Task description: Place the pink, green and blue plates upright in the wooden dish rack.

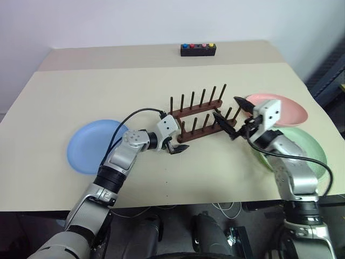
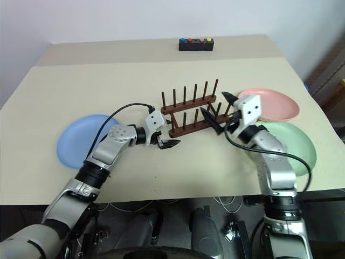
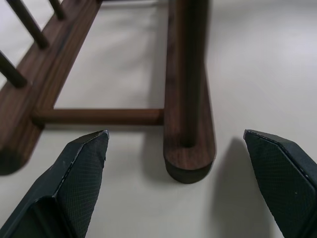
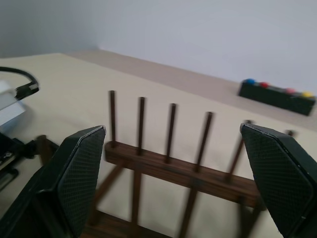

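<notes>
Far left on the beige table, the blue plate lies flat and alone, well apart from the wooden dish rack at the middle. The left gripper sits low at the rack's near left end with its jaws spread wide and empty, one near rail end lying between the fingertips in the left wrist view; a push from here could skid or tip the light rack, since nothing seems to pin it down. The right gripper hangs over the rack's right end, jaws likewise wide and holding nothing, close enough to the pegs that a careless sweep might snag one. Just right of it lie the pink plate and, nearer, the green plate, flat and partly under the right arm, so the arm could nudge them towards the table's right edge. The tabletop looks smooth and matte. A black button box sits at the far side, before a plain pale wall.
</notes>
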`<action>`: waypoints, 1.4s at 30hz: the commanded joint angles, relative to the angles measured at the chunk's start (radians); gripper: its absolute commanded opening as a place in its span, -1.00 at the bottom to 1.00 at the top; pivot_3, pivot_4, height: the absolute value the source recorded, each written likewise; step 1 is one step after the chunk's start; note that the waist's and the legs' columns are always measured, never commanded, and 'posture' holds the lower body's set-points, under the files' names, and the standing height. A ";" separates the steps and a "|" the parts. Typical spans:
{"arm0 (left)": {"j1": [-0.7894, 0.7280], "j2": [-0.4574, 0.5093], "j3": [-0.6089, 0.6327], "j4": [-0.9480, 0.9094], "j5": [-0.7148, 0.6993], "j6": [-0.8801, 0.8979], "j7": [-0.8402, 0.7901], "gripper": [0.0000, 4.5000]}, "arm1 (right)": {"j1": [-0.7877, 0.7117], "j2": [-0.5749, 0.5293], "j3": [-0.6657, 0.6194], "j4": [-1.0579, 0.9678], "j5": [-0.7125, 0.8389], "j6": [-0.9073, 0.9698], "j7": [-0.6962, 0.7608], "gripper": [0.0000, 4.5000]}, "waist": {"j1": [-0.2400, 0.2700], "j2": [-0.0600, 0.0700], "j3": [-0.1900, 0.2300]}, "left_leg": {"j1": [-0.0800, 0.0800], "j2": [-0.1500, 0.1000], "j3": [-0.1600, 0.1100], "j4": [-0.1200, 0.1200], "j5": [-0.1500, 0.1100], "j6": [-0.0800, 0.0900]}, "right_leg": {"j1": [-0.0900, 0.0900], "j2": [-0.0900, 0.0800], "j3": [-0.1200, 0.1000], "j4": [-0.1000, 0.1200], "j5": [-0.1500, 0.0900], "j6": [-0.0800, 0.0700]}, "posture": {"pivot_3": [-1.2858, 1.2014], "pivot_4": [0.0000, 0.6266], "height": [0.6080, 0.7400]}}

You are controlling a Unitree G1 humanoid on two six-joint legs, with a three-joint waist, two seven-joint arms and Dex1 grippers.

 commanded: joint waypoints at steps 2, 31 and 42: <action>-0.026 -0.009 0.010 -0.005 -0.001 0.003 0.005 0.99 | 0.181 -0.149 -0.182 -0.158 0.210 0.127 0.162 1.00 | 0.011 0.001 0.000 | 0.001 0.001 0.002 0.000 0.000 0.000 | 0.000 0.000 0.002 0.000 0.000 0.000 | 0.03 -0.52 1.00; 0.028 -0.033 0.047 -0.093 -0.057 0.166 0.045 -0.28 | 0.324 -0.270 -0.163 -0.207 0.229 0.154 0.286 1.00 | 0.021 0.000 0.000 | 0.000 0.001 0.006 0.003 -0.002 0.006 | 0.002 -0.001 0.004 -0.003 0.002 0.004 | 0.03 -0.52 1.00; 0.025 -0.011 0.073 -0.122 -0.066 0.160 0.047 -0.69 | 0.317 -0.261 -0.155 -0.186 0.204 0.127 0.282 1.00 | 0.020 0.000 0.000 | 0.001 0.001 0.007 0.003 -0.002 0.006 | 0.002 -0.001 0.004 -0.003 0.002 0.004 | 0.03 -0.52 1.00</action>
